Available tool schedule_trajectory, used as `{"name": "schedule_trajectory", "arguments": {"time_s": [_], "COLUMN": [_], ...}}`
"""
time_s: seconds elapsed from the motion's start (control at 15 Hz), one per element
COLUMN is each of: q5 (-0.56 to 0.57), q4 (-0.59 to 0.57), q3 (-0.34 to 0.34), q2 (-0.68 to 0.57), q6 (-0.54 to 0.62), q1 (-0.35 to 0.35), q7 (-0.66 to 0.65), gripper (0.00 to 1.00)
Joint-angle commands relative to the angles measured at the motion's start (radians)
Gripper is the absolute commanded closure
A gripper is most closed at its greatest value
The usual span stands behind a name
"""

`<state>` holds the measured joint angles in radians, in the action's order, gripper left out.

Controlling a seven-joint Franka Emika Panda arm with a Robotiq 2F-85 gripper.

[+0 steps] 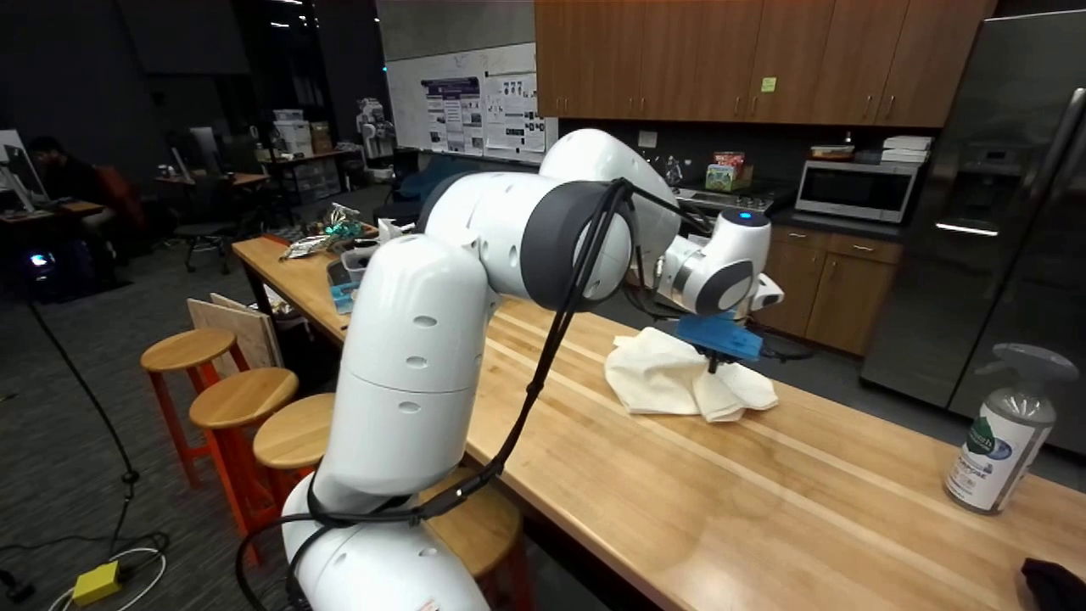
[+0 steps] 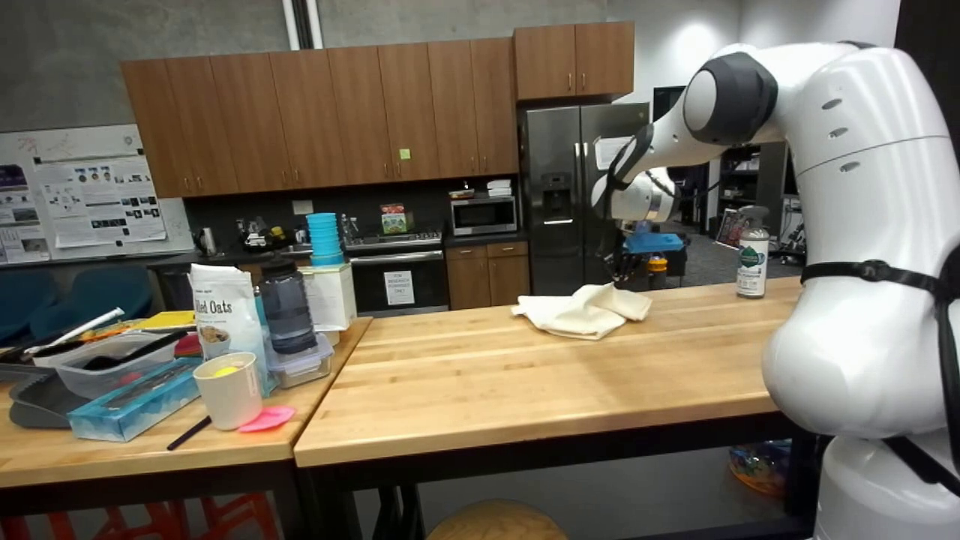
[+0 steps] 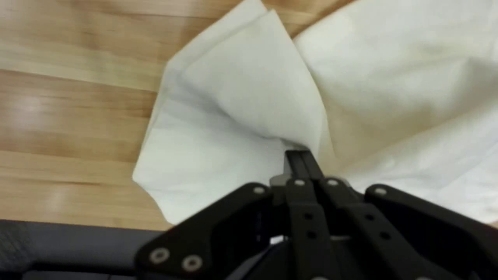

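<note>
The hand (image 3: 298, 152) pointed down, its two fingers pressed together, their tips at a crease in the cream cloth (image 3: 241, 109); whether they pinched any of the fabric could not be told. A blue plate (image 1: 719, 336) was mounted just above the fingers. The cloth lay rumpled, partly doubled over itself, on the wooden worktop (image 1: 789, 501), near one long edge. Farther along the same worktop, well apart from the cloth, a spray bottle (image 1: 1001, 450) stood upright. In an exterior view, a neighbouring worktop (image 2: 247, 441) carried a bag of oats (image 2: 217, 300), a dark water bottle (image 2: 286, 307) and a pale mug (image 2: 229, 394). Wood-topped stools (image 1: 244, 397) stood near the white arm (image 1: 411, 365). Beyond the worktop were a microwave (image 1: 857, 190) and a steel refrigerator (image 1: 959, 204).
</note>
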<state>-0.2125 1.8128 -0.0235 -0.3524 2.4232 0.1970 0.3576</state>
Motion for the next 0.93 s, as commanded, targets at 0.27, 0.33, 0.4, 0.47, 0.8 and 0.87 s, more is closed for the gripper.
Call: {"name": "schedule_trajectory", "arguments": {"time_s": [0.27, 0.33, 0.4, 0.47, 0.8, 0.87], "q5": [0.158, 0.195, 0.218, 0.222, 0.305, 0.33], "q4": [0.285, 0.322, 0.368, 0.4, 0.497, 0.496], "q3": [0.111, 0.108, 0.106, 0.107, 0.032, 0.01], "q2": [0.112, 0.129, 0.144, 0.157, 0.256, 0.266], "q6": [0.04, 0.046, 0.052, 0.038, 0.011, 0.009], "q1": [-0.169, -0.187, -0.196, -0.195, -0.175, -0.166], "q7": [0.051, 0.033, 0.021, 0.023, -0.086, -0.115], "gripper": [1.0, 1.0, 1.0, 1.0, 1.0, 1.0]}}
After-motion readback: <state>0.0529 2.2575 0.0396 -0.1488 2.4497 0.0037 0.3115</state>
